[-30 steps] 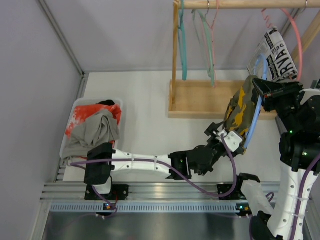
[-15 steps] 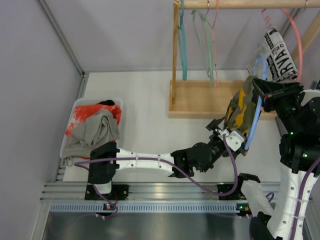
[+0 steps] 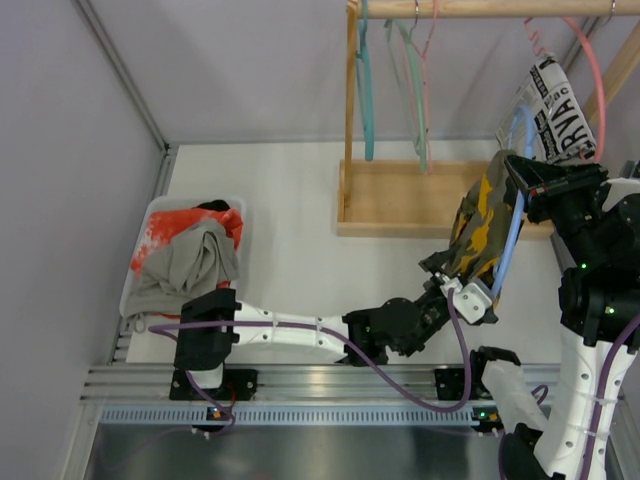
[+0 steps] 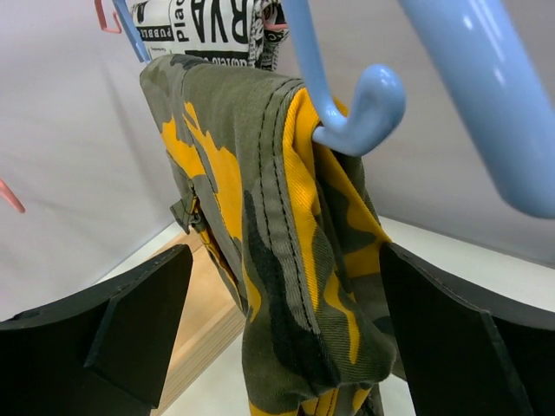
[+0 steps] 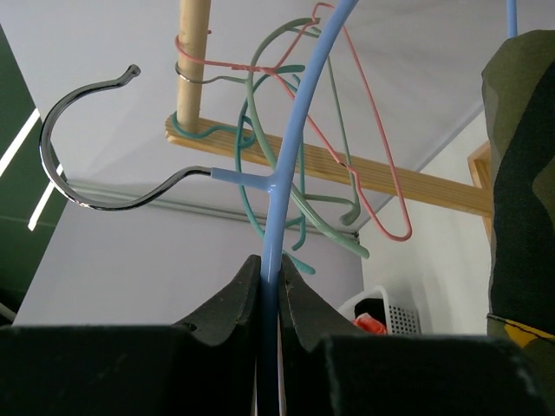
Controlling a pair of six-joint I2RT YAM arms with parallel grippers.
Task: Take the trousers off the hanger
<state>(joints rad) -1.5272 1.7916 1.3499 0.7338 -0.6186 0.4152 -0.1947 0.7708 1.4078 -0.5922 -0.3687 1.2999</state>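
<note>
Top view wide; wrist views close, sharing hanger (image 4: pixel 360 100).

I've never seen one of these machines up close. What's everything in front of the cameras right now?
camouflage trousers: one, olive, yellow and black, draped over the blue hanger
blue hanger: one, held up at right
grey trousers: one, in the basket
red-orange garment: one, in the basket under the grey
basket: one, white, table's left
wooden rack: one, far side
green hangers: two, on the rail
pink hangers: two, on the rail
printed cloth: one, black and white, rail's right end
table: one, white
left arm: jaws open either side of the camouflage trousers
right arm: jaws shut on the blue hanger
</note>
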